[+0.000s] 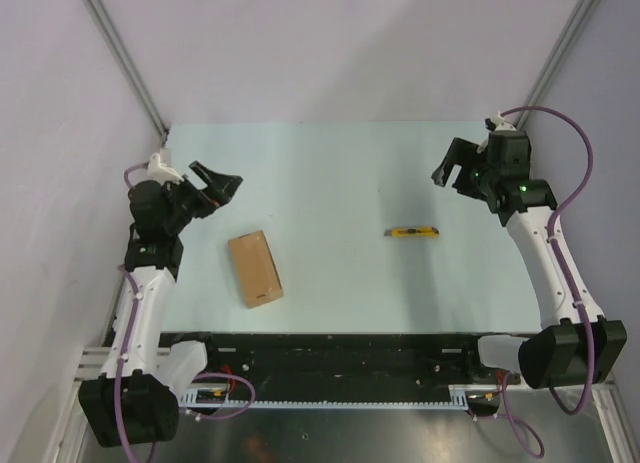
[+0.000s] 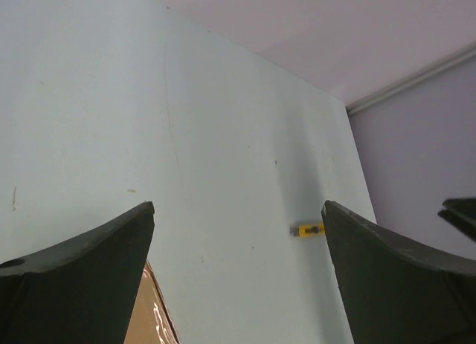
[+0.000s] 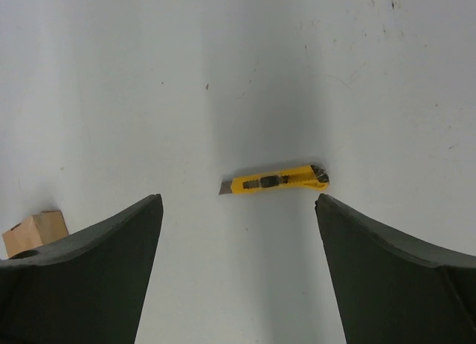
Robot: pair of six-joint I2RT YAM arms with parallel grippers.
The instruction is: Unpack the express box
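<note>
The express box (image 1: 255, 268) lies flat on the table (image 1: 330, 163), well left of the utility knife (image 1: 413, 232). Left gripper (image 1: 222, 180), far left of the knife, spread, empty; right gripper (image 1: 450, 176), near the knife, likewise spread.

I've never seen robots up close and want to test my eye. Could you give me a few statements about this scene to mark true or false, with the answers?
1. The cardboard box lies on the table, on the left arm's side. True.
2. The right gripper is holding the yellow knife. False: the knife lies on the table and nothing touches it.
3. The left gripper and the right gripper are both open and empty. True.
4. The knife rests on top of the box. False: they lie well apart on the table.
</note>
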